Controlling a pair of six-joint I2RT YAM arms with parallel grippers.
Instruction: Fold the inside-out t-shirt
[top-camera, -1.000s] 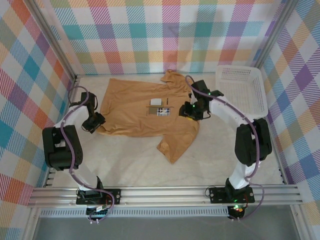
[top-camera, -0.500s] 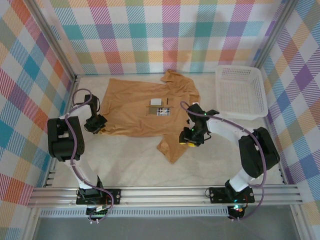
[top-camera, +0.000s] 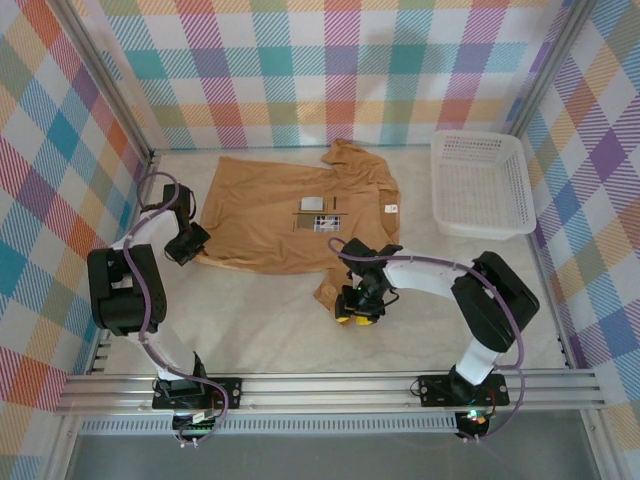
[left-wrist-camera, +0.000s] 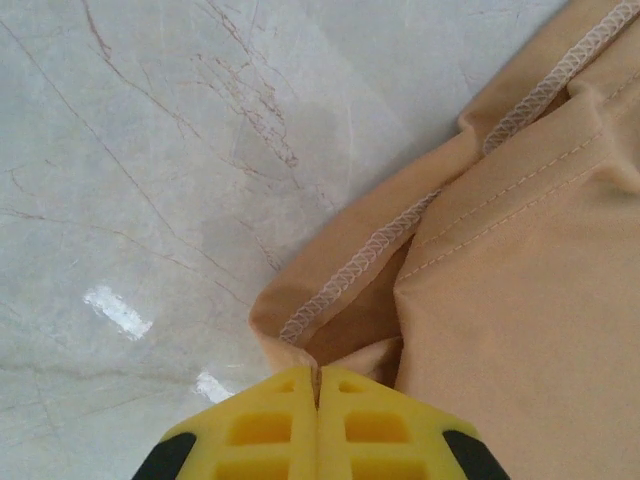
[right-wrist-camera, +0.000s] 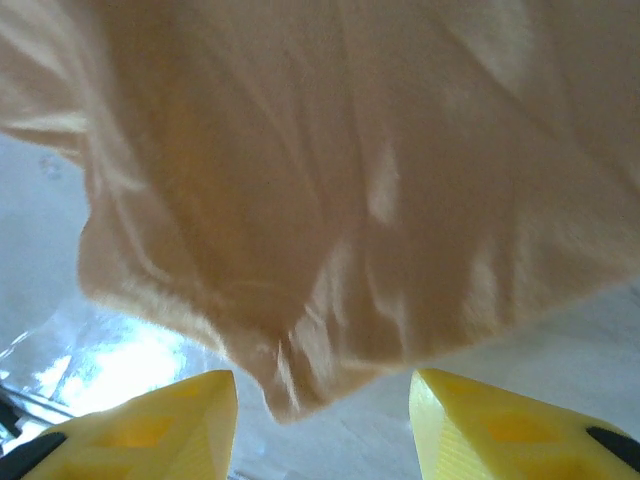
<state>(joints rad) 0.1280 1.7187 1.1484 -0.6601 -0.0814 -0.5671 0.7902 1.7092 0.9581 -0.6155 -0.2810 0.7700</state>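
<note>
Tan soft t-shirt (top-camera: 270, 215) lies spread flat on the pale table (top-camera: 260, 335), seams showing, just left of the white basket (top-camera: 480, 185); left gripper (left-wrist-camera: 318, 378) is pinched tight on the hem corner (left-wrist-camera: 285, 335) at the shirt's left edge; right gripper (right-wrist-camera: 322, 390) sits at the near sleeve tip (right-wrist-camera: 285, 400), jaws approx half apart, nothing gripped yet; risks: left pinch looks thin, so a pull could slip it off; right may close on air or catch one layer only, skewing the fold

Tan inside-out t-shirt (top-camera: 262, 215) lies spread mostly flat w/ seams showing, near sleeve rumpled.
</note>
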